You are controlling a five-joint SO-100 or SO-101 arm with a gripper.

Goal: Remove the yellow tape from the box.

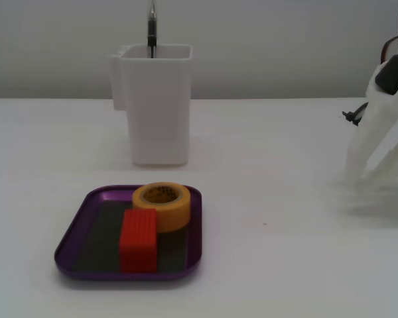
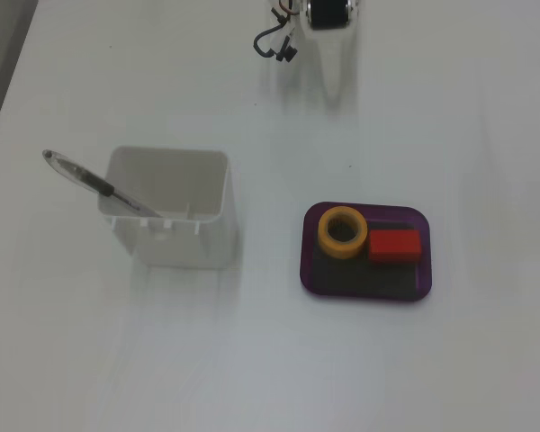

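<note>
Resting on the table [image 2: 486, 108], well apart from my gripper [image 2: 331, 76], sit the white container [image 2: 175, 220] and purple box [image 2: 310, 270] — yellow tape [image 2: 342, 232] inside beside a red block [image 2: 394, 246]. My gripper holds nothing — how far open, I cannot tell.

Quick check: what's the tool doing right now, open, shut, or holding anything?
Tool: cannot be told whether open or shut; it blends into the white table. It holds nothing: the yellow tape lies in the box, apart from it.
</note>
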